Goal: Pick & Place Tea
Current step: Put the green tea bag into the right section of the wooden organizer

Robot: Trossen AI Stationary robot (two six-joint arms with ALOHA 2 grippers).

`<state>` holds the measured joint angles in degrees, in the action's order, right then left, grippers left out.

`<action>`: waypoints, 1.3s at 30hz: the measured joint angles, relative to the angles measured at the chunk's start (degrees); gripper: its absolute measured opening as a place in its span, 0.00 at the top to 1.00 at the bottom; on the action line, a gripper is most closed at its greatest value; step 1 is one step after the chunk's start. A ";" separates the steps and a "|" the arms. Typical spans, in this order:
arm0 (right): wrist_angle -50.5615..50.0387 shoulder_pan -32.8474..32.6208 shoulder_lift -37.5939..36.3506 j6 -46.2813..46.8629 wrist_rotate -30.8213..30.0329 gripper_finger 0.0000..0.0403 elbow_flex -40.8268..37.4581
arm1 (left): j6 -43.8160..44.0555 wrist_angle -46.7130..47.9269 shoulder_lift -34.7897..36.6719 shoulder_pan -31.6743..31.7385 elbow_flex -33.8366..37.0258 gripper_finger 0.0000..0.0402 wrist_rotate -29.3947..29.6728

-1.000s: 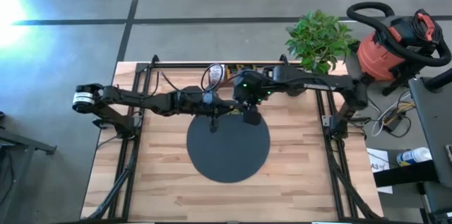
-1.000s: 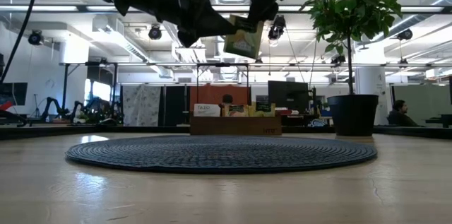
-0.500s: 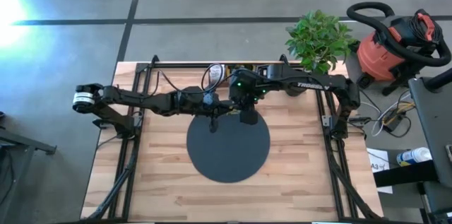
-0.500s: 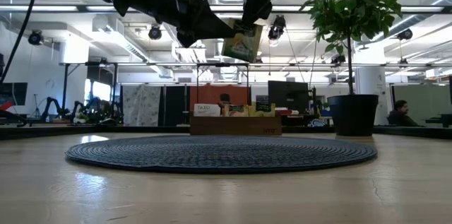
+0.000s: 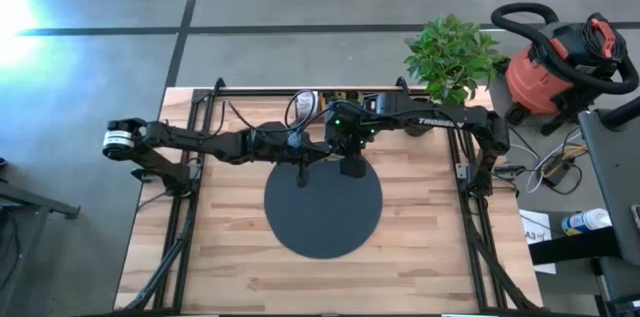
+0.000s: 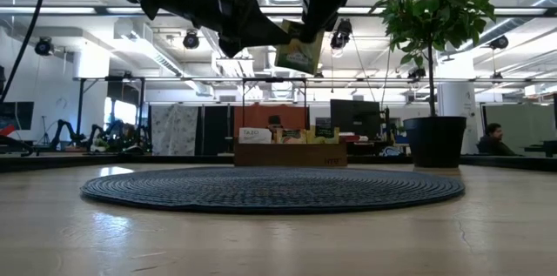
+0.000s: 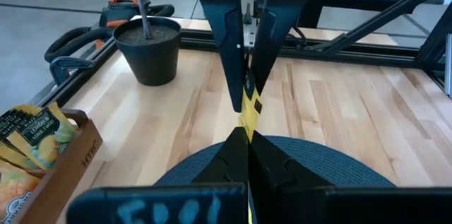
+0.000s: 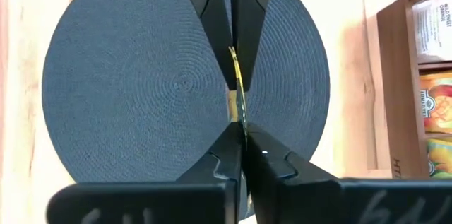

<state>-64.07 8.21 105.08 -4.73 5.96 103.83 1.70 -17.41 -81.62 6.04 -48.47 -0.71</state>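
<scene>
One green-yellow tea packet [image 6: 299, 54] hangs high above the round black mat [image 5: 322, 207], with both grippers shut on it. My left gripper [image 6: 271, 39] reaches it level from the table's left. My right gripper [image 6: 306, 25] comes down on it from above. Both wrist views show the packet edge-on as a thin yellow strip [image 7: 248, 107] [image 8: 237, 83] between the two pairs of fingers. In the high view the grippers hide it. My left gripper pinches the packet's left edge [image 7: 248, 124] between its two fingers, coming level from the table's left. The packet stands on edge, a little tilted, lifted clear of the mat. My right gripper pinches the packet's upper edge [image 8: 239, 114] between its two fingers, slanting down from above. The packet hangs below its fingers.
A brown wooden tray [image 6: 290, 154] with more tea packets [image 7: 32, 143] stands at the table's far edge behind the mat. A potted plant [image 5: 452, 55] stands at the far right. Black frame rails [image 5: 472, 217] run along both sides of the table.
My right gripper has shut on the packet's upper edge. The packet stays high above the mat in my left gripper and has only tilted slightly.
</scene>
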 joint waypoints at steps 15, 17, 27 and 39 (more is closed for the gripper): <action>-0.04 2.23 -0.03 -0.04 -5.78 0.98 0.00 | 2.48 1.20 0.00 -0.13 0.00 0.73 15.81; -0.04 3.63 -0.04 -1.05 -7.77 0.98 0.00 | 2.64 2.70 0.09 -0.09 0.00 0.68 16.82; -0.26 15.63 3.73 -10.94 -9.78 0.98 -0.02 | 7.43 12.30 0.26 -0.13 0.00 0.64 16.87; 0.43 20.26 11.85 -19.80 -13.04 0.98 0.92 | 10.88 11.03 5.64 -0.02 6.56 0.64 16.88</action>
<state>-63.64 28.47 116.92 -24.53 -7.09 104.75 12.58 -6.38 -75.99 6.02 -41.91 16.16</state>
